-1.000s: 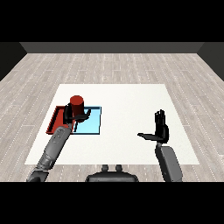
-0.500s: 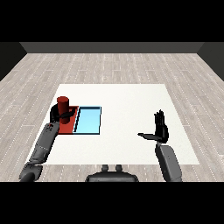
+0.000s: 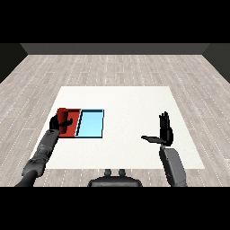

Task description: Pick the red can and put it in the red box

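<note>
The red can (image 3: 67, 113) is down in the red tray (image 3: 72, 131) at the left of the table, and its colour blends with the tray's. My left hand (image 3: 59, 121) is over the tray's left part, with fingers and thumb curled round the can. The hand hides the can's lower body. My right hand (image 3: 165, 130) is raised over the right side of the table, far from both trays. Its fingers point straight up, its thumb sticks out to the left, and it holds nothing.
A light blue tray (image 3: 91, 124) lies against the red tray's right side. The white table (image 3: 130, 103) ends close to the left of the red tray, with grey plank floor beyond it.
My left hand has carried the can leftward from above the blue tray to the red tray and lowered it in. The right hand has stayed in place.
</note>
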You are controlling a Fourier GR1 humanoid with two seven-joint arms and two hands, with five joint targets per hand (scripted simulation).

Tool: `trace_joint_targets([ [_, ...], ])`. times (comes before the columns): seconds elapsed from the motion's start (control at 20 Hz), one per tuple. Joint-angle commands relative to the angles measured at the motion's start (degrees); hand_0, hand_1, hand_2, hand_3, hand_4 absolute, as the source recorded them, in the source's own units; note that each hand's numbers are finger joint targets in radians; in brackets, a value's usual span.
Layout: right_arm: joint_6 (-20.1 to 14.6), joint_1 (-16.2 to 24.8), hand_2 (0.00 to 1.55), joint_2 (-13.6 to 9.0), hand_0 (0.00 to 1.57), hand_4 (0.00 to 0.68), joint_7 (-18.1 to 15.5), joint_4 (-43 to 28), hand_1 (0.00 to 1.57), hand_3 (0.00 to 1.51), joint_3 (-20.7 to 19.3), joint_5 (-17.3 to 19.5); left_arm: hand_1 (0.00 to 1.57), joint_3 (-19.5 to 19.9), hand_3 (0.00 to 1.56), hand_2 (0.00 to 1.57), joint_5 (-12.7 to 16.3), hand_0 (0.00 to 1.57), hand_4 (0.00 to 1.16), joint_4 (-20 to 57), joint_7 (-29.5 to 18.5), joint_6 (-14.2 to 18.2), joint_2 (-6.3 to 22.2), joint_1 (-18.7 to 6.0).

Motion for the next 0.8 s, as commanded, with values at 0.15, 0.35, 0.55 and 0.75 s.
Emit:
trace_joint_targets([
  [0.15, 0.9, -0.1, 0.00, -0.4, 0.00, 0.000, -1.8, -0.4, 0.00, 0.00, -0.3, 0.7, 0.80, 0.9, 0.00, 0.75, -2.1, 0.80, 0.71, 13.6, 2.1, 1.3, 0.0, -4.0],
  [0.35, 2.2, 1.7, 0.00, 0.7, 0.00, 0.000, -4.4, -0.4, 0.00, 0.00, -1.1, -1.0, 0.71, 2.0, 0.00, 0.70, -0.8, 0.71, 0.51, 14.6, -0.4, -4.9, -1.0, -4.1],
  [0.55, 2.2, 1.8, 0.00, 0.0, 0.00, 0.000, -3.9, -2.0, 0.00, 0.00, -0.1, 0.4, 0.00, -4.4, 0.00, 0.00, -7.8, 0.00, 0.32, 18.2, 3.9, -7.0, 1.9, -5.6],
  [0.75, 3.0, 2.0, 0.00, 0.1, 0.00, 0.000, -3.2, -3.1, 0.00, 0.00, -1.0, -1.1, 0.00, -4.2, 0.00, 0.00, -7.9, 0.00, 0.00, 19.4, 8.3, -11.3, 5.1, -8.6],
])
